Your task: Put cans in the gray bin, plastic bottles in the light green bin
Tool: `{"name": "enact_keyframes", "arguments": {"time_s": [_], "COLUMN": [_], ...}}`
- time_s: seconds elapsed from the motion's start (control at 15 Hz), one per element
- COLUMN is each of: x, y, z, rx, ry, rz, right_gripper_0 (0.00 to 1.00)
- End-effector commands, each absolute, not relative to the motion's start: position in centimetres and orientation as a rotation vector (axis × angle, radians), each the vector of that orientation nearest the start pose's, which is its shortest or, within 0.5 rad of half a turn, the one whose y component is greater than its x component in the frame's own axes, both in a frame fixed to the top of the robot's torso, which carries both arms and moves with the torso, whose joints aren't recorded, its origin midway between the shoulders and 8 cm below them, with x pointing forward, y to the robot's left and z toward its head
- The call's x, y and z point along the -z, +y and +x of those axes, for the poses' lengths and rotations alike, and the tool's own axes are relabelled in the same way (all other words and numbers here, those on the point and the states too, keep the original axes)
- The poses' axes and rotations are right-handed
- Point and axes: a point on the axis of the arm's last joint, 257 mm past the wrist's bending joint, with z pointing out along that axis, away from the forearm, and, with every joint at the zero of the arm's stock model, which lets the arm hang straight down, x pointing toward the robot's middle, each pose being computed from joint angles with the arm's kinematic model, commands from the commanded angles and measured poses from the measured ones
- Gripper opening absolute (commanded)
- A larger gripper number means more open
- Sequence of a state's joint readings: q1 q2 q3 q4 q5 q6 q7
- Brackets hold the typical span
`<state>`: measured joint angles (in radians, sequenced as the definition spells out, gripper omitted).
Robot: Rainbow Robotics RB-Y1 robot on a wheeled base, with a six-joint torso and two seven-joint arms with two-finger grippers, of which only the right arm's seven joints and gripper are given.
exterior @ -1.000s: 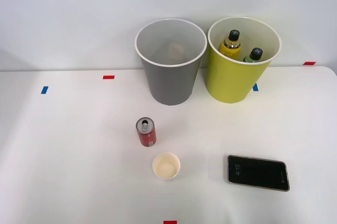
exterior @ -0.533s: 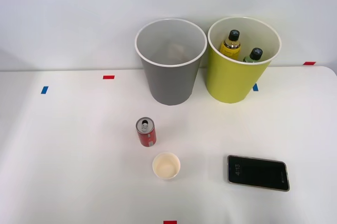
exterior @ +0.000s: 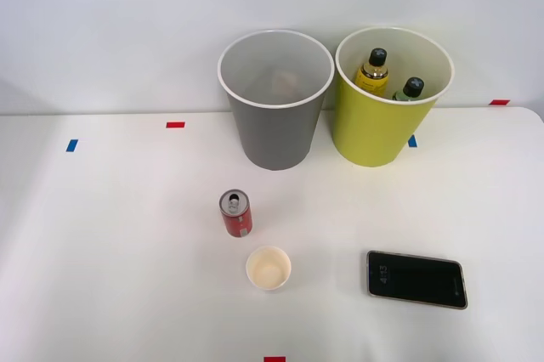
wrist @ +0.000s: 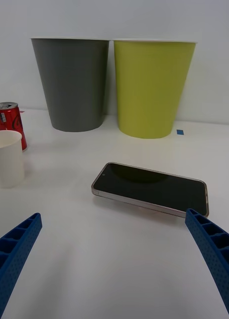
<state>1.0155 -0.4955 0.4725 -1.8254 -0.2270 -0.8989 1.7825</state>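
Two bins stand at the back of my white table (exterior: pixel 102 243), against a plain pale wall. Small red and blue tape marks dot the tabletop near its far and near edges. Going left to right in the front view: the red can (exterior: pixel 236 213) stands upright left of centre, with the cream paper cup (exterior: pixel 269 268) just below it; the gray bin (exterior: pixel 274 115) sits upper centre, something pale and unclear at its bottom; the light green bin (exterior: pixel 382 120) stands beside it, holding the yellow-bodied bottle (exterior: pixel 373 70) and the green-bodied bottle (exterior: pixel 410 89). A dark phone (exterior: pixel 416 279) lies flat at lower right, its screen showing digits I cannot read surely. My right gripper (wrist: pixel 114 259) hovers low over the table before the phone, blue fingers (wrist: pixel 214 249) spread wide, holding nothing.
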Motion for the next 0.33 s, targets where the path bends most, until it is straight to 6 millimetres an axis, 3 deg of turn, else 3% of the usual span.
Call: {"name": "enact_keyframes", "arguments": {"time_s": [0.07,0.33], "x": [27.69,27.69], "y": [-20.63,-20.63], "z": [16.82,16.82], "rx": [-0.091,-0.091], "ry": [1.534,1.534], "rz": [-0.191,-0.191], "right_gripper_0": [1.0,1.0]}}
